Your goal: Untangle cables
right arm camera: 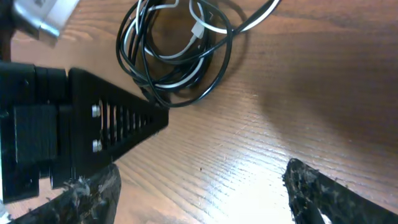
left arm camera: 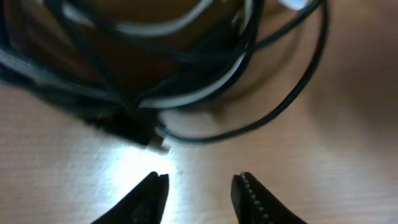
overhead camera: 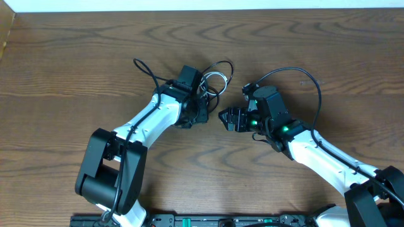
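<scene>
Cables (left arm camera: 193,94) just beyond left jaws

The overhead camera looks straight down on the wooden table (overhead camera: 76,57), taking in both arms from well above. The left wrist camera sits low and very near, looking past the left gripper (left arm camera: 199,190) at the blurred cables (left arm camera: 205,81). The right wrist camera, farther back, looks past the right gripper (right arm camera: 202,186). All three views share that tangle.

The arms (overhead camera: 151,120) show white links (overhead camera: 322,157), black joints (overhead camera: 104,167), ridged black fingers (left arm camera: 258,202) and green lights (overhead camera: 285,129) on the right.
</scene>
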Motion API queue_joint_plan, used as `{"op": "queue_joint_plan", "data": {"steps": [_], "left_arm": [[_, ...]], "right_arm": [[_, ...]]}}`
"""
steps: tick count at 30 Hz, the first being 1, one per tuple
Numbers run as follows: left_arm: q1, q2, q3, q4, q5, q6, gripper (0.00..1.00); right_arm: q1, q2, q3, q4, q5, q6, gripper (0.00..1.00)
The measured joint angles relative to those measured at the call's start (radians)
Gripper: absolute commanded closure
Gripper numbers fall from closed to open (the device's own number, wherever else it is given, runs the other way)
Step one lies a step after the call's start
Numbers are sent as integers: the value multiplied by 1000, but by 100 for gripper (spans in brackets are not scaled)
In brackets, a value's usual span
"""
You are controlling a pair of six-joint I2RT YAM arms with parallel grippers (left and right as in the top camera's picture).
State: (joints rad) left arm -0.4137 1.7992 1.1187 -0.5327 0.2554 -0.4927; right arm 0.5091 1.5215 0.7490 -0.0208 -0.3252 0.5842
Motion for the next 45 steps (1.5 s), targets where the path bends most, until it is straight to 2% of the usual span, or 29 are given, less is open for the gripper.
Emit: {"op": "queue_joint_plan", "data": {"steps": [5, 14, 25, 27, 29, 33, 34, 37, 45], "left_arm": [[0, 0, 0, 60, -39, -29, 50], [0, 0, 0, 69, -158, -166, 50], [-1, 71, 1, 141, -182, -237, 50], [-2, 74, 2, 141, -184, -245, 68], [-2, 79, 5, 135, -191, -251, 78], [-1, 89, 12, 114, -204, -264, 81], [-1, 90, 13, 109, -203, -266, 86], [-2, 95, 16, 69, -191, -266, 91], [-14, 105, 32, -47, -171, -270, 91]], "right_arm": [[0, 0, 0, 0, 0, 0, 14], [0, 0, 0, 0, 0, 0, 12], [0, 0, 0, -1, 0, 0, 12], [0, 0, 0, -5, 0, 0, 11], [0, 0, 0, -6, 0, 0, 11], [0, 0, 0, -6, 0, 0, 10], [0, 0, 0, -6, 0, 0, 10], [0, 0, 0, -6, 0, 0, 11], [0, 0, 0, -6, 0, 0, 11]]}}
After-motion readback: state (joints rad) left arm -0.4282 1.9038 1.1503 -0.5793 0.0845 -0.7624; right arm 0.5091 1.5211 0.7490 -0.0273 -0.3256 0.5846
